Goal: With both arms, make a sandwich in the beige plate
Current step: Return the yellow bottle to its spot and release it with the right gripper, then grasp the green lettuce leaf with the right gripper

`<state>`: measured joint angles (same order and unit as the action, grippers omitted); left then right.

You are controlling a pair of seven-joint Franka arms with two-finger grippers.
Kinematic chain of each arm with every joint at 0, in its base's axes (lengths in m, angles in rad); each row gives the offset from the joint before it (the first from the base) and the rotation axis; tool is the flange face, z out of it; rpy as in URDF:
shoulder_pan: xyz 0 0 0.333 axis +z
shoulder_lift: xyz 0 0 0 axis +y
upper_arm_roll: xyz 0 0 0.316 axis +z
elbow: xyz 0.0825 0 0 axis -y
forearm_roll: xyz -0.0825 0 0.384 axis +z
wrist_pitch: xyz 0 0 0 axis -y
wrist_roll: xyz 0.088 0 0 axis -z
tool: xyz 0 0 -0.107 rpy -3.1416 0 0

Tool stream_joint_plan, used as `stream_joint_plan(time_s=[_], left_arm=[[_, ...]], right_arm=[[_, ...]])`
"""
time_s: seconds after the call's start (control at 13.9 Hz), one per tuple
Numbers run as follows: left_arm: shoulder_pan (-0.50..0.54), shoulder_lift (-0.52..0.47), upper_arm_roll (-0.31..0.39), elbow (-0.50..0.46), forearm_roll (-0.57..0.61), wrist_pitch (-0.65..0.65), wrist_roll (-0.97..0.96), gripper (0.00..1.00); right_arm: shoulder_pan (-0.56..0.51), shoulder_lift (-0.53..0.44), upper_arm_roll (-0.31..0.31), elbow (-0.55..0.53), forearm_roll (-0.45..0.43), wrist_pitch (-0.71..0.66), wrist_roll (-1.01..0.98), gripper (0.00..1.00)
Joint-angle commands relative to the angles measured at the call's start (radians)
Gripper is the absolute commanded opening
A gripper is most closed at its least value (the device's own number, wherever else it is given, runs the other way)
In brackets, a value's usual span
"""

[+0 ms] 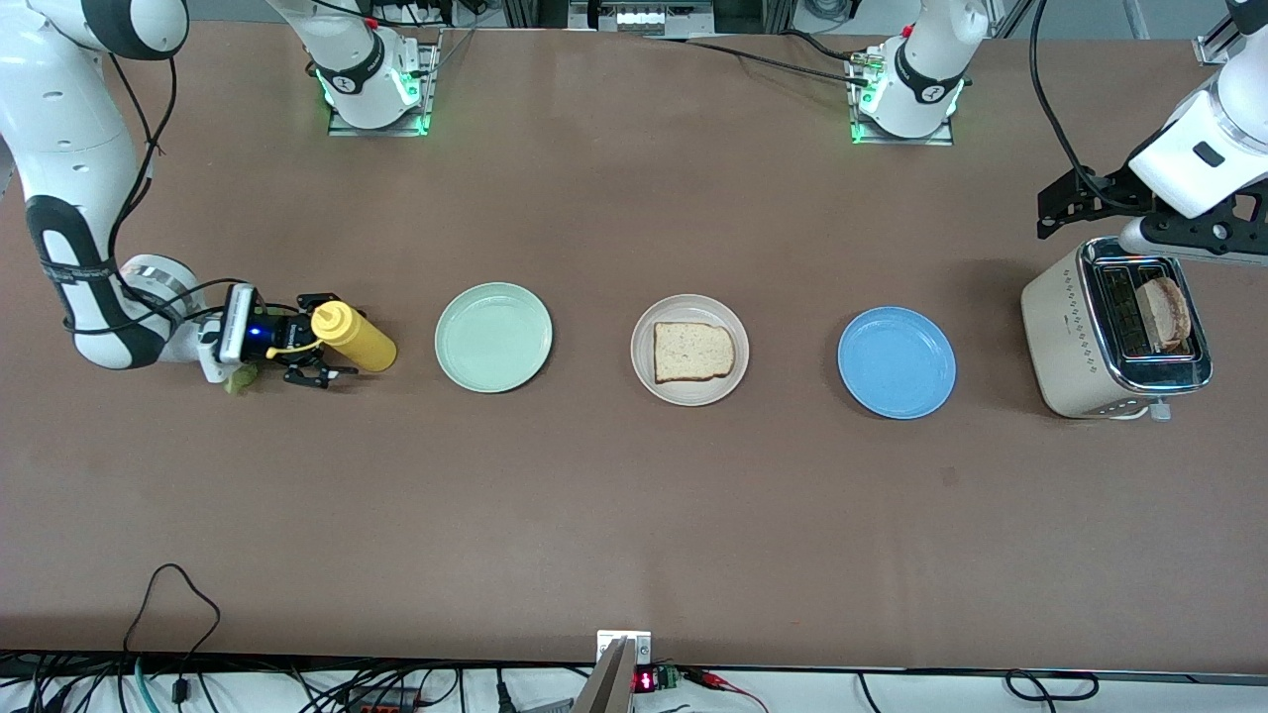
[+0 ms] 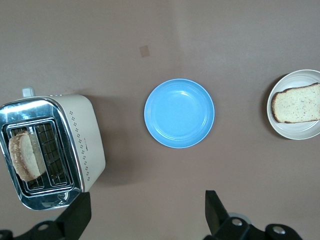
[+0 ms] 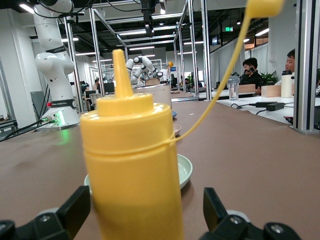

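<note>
While my right gripper (image 1: 315, 349) stands open around the mustard bottle (image 1: 354, 337), one bread slice (image 1: 692, 351) lies on the beige plate (image 1: 644, 337) — my open left gripper (image 2: 145, 210), empty above the toaster (image 1: 1060, 327), holds still.

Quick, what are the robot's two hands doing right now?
Left gripper: open, empty, over the toaster.
Right gripper: open around the yellow bottle.
</note>
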<state>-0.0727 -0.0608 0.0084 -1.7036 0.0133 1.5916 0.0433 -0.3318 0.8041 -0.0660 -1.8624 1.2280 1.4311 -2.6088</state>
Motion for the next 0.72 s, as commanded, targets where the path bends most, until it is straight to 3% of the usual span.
stream_joint_plan(time_s=[0.0, 0.36, 0.65], left_arm=[[-0.012, -0.007, 0.007, 0.001, 0.016, -0.004, -0.002, 1.0], [-0.012, -0.007, 0.007, 0.001, 0.016, -0.004, -0.002, 1.0], [-0.012, -0.007, 0.007, 0.001, 0.016, -0.004, -0.002, 1.0]], right_arm=[[-0.071, -0.005, 0.014, 0.041, -0.082, -0.046, 0.058, 1.0], [-0.07, -0.094, -0.03, 0.103, -0.249, -0.015, 0.365, 1.0], [-0.032, -0.247, -0.031, 0.166, -0.485, 0.107, 0.695, 1.0]])
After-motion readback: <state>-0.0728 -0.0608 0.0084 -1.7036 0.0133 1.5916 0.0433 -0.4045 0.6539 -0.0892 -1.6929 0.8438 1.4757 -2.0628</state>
